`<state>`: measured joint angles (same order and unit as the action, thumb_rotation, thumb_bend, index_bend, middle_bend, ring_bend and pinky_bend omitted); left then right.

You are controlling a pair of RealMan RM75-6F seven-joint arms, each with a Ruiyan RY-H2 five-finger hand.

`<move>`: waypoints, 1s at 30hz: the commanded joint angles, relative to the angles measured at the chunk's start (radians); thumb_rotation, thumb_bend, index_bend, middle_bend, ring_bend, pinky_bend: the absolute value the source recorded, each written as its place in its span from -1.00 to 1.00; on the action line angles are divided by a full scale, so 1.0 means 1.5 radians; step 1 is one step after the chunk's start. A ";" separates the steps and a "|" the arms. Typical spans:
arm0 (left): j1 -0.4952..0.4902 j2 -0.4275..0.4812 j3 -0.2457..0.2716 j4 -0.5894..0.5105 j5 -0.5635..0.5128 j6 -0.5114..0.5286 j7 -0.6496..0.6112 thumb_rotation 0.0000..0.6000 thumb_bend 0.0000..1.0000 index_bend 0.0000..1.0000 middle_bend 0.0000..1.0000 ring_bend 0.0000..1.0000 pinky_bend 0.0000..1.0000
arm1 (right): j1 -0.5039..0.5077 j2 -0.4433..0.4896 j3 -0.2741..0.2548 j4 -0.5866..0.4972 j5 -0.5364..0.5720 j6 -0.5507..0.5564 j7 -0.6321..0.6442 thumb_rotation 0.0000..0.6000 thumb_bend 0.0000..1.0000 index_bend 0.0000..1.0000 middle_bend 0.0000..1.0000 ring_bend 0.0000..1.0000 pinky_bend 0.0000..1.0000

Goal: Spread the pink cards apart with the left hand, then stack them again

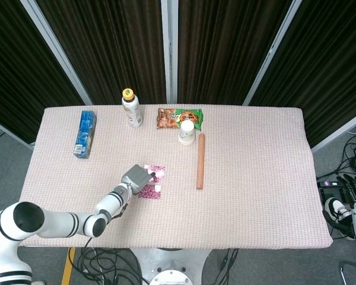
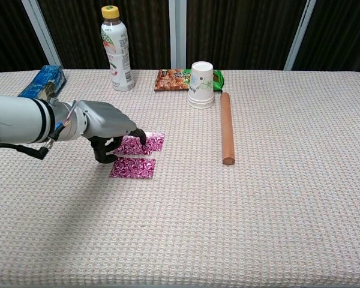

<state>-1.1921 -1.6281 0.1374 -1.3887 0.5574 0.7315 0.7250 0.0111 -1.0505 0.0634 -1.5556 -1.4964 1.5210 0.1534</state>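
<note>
Three pink patterned cards lie on the cloth left of centre: two overlapping far cards [image 2: 147, 143] [image 1: 156, 173] and the near card [image 2: 132, 168] [image 1: 149, 192]. My left hand [image 2: 110, 127] [image 1: 136, 177] reaches in from the left. A curled fingertip presses on the upper far card toward its right end, and the thumb sits low beside the card's near edge. The left end of the card looks slightly raised. The near card is untouched. My right hand [image 1: 346, 199] hangs off the table at the lower right of the head view, holding nothing, with its fingers apart.
A wooden rod [image 2: 227, 128] lies right of the cards. A stack of paper cups [image 2: 201, 84], a snack packet [image 2: 171, 80] and a bottle [image 2: 116, 50] stand along the back. A blue box [image 2: 43, 81] lies at the back left.
</note>
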 commanded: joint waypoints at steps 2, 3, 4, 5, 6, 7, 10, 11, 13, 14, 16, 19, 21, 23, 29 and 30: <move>0.009 0.020 0.014 -0.020 -0.001 0.014 0.009 1.00 -0.01 -0.57 0.71 0.73 0.94 | -0.001 0.000 -0.001 -0.003 -0.004 0.004 -0.002 0.70 -0.68 -0.76 -0.86 -1.00 -1.00; 0.010 0.024 0.018 -0.023 -0.002 0.016 0.011 1.00 -0.01 -0.57 0.71 0.73 0.93 | -0.002 0.000 -0.001 -0.004 -0.004 0.005 -0.002 0.69 -0.67 -0.76 -0.86 -1.00 -1.00; 0.012 0.028 0.021 -0.026 -0.004 0.017 0.013 1.00 -0.01 -0.57 0.71 0.72 0.93 | -0.002 0.000 -0.002 -0.004 -0.005 0.006 -0.002 0.68 -0.67 -0.76 -0.86 -1.00 -1.00; 0.014 0.032 0.025 -0.029 -0.005 0.018 0.015 1.00 -0.01 -0.57 0.71 0.72 0.92 | -0.003 0.000 -0.002 -0.005 -0.006 0.007 -0.003 0.69 -0.67 -0.76 -0.86 -1.00 -1.00; 0.016 0.037 0.029 -0.033 -0.007 0.018 0.017 1.00 -0.01 -0.57 0.71 0.72 0.91 | -0.004 0.000 -0.002 -0.006 -0.007 0.009 -0.003 0.69 -0.67 -0.76 -0.86 -1.00 -1.00; 0.017 0.041 0.033 -0.035 -0.009 0.018 0.019 1.00 -0.01 -0.57 0.71 0.72 0.91 | -0.004 0.000 -0.002 -0.007 -0.008 0.011 -0.003 0.69 -0.67 -0.76 -0.86 -1.00 -1.00; 0.020 0.053 0.044 -0.044 -0.017 0.019 0.026 1.00 -0.01 -0.57 0.71 0.72 0.91 | -0.006 0.001 -0.003 -0.009 -0.012 0.016 -0.004 0.68 -0.68 -0.76 -0.86 -1.00 -1.00; 0.021 0.057 0.044 -0.048 -0.018 0.023 0.026 1.00 -0.01 -0.57 0.71 0.72 0.91 | -0.007 0.001 -0.003 -0.010 -0.013 0.017 -0.004 0.69 -0.68 -0.76 -0.86 -1.00 -1.00; 0.027 0.060 0.036 -0.056 -0.005 0.042 0.021 1.00 -0.01 -0.57 0.71 0.72 0.90 | -0.008 0.001 -0.004 -0.010 -0.014 0.018 -0.004 0.70 -0.68 -0.76 -0.86 -1.00 -1.00; 0.030 0.060 0.032 -0.059 0.004 0.049 0.018 1.00 -0.01 -0.57 0.71 0.72 0.91 | -0.007 0.001 -0.005 -0.010 -0.014 0.017 -0.004 0.69 -0.68 -0.76 -0.86 -1.00 -1.00; 0.033 0.058 0.022 -0.065 0.021 0.059 0.013 1.00 -0.01 -0.57 0.71 0.72 0.91 | -0.007 0.002 -0.005 -0.012 -0.016 0.018 -0.006 0.69 -0.68 -0.76 -0.86 -1.00 -1.00; 0.032 0.046 0.008 -0.065 0.038 0.059 0.013 1.00 -0.01 -0.57 0.71 0.72 0.91 | -0.009 0.003 -0.005 -0.013 -0.014 0.019 -0.007 0.69 -0.68 -0.76 -0.86 -1.00 -1.00; 0.029 0.035 0.000 -0.061 0.039 0.052 0.014 1.00 -0.01 -0.57 0.71 0.72 0.91 | -0.010 0.005 -0.005 -0.013 -0.011 0.018 -0.007 0.69 -0.68 -0.76 -0.86 -1.00 -1.00; 0.024 0.023 -0.007 -0.053 0.035 0.042 0.016 1.00 -0.01 -0.57 0.71 0.72 0.91 | -0.012 0.005 -0.004 -0.012 -0.007 0.018 -0.006 0.68 -0.67 -0.76 -0.86 -1.00 -1.00; 0.012 0.006 -0.009 -0.042 0.011 0.027 0.036 1.00 -0.01 -0.57 0.71 0.72 0.91 | -0.015 0.007 -0.004 -0.008 -0.001 0.017 -0.002 0.69 -0.68 -0.76 -0.86 -1.00 -1.00; 0.012 0.006 -0.007 -0.043 0.005 0.027 0.039 1.00 -0.01 -0.57 0.71 0.72 0.91 | -0.015 0.006 -0.004 -0.007 0.000 0.017 -0.001 0.69 -0.68 -0.76 -0.86 -1.00 -1.00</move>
<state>-1.1715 -1.6172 0.1241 -1.4538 0.5724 0.7745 0.7776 -0.0112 -1.0407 0.0578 -1.5665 -1.4971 1.5463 0.1513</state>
